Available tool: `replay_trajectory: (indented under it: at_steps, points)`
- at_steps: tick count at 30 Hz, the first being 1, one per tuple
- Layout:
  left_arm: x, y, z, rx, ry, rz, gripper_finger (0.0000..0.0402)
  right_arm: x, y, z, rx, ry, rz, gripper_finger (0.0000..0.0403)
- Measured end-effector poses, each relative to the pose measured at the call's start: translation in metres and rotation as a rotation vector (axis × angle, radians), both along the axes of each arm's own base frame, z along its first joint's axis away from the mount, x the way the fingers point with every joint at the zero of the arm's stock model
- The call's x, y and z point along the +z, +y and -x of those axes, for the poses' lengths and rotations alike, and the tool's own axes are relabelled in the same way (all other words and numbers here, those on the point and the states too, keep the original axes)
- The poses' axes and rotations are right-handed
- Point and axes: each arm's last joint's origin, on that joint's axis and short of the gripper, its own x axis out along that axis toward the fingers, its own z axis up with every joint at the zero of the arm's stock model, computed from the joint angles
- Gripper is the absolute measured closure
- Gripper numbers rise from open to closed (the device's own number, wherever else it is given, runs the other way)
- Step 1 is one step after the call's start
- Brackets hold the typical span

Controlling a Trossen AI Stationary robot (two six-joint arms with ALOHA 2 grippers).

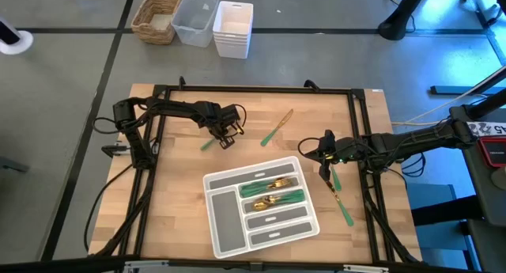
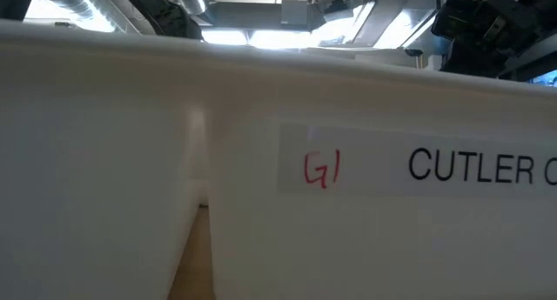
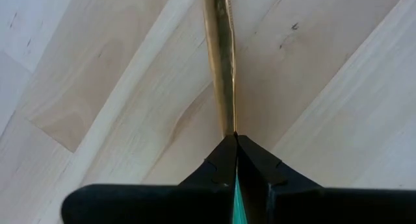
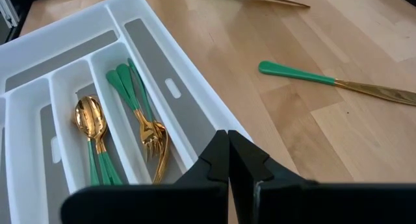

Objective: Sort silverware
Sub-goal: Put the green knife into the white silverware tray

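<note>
— Knife first?
— Clamped by its green handle in the left gripper, gold blade out over the table, just beyond the tray.
— Sorted pieces?
— Forks in one tray slot, spoons in the next; three more lie loose: one beyond the tray, two to its right.
— Right gripper?
— Pinched closed, empty, at the tray's right edge.
</note>
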Motion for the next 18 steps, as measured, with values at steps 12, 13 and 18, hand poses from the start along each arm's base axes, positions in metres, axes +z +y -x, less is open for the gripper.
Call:
replay_trajectory:
  at_steps: [12, 13, 18]
  points:
    - [-0.002, -0.008, -0.003, 0.025, -0.026, 0.009, 0.0396, 0.0, 0.0, 0.0, 0.0, 0.0, 0.0, 0.0402]
    - [-0.003, -0.01, -0.002, 0.022, -0.017, 0.013, 0.0396, 0.0, 0.0, 0.0, 0.0, 0.0, 0.0, 0.0402]
    - [-0.007, -0.013, -0.002, 0.015, -0.023, 0.012, 0.0396, 0.0, 0.0, 0.0, 0.0, 0.0, 0.0, 0.0402]
